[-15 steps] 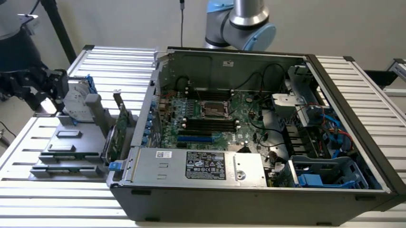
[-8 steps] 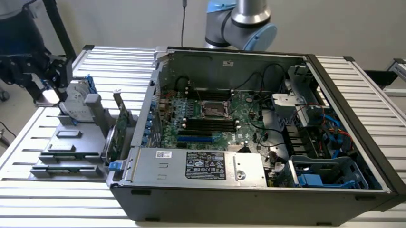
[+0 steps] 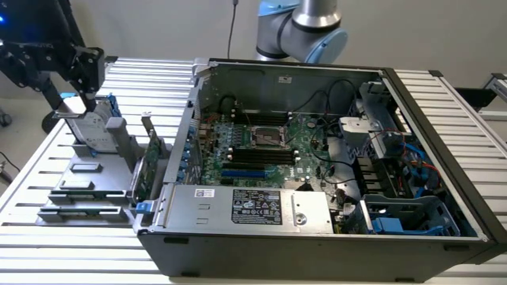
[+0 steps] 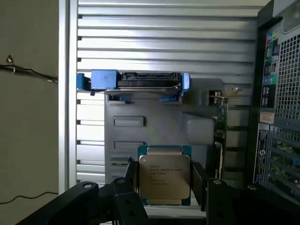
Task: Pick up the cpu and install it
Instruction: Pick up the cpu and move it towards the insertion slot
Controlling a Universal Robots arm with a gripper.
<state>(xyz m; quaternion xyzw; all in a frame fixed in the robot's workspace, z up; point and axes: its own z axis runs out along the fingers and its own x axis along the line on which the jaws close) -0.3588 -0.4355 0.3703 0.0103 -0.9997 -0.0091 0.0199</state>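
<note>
Now | my gripper [image 3: 73, 105] clenched on cpu [image 4: 164, 180], pinching opp. edges | cpu held over grey parts tray [image 3: 95, 172] | tray at ext. view's left of open PC case [image 3: 317, 237]

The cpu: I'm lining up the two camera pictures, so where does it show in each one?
Exterior view: the cpu is at the tip of the gripper, far on the exterior view's left, above the grey holder.
Wrist view: the cpu is gripped between the fingers, metal top facing the camera.
Shared landmark: the blue-bracketed hard drive, just beyond the cpu.
</note>
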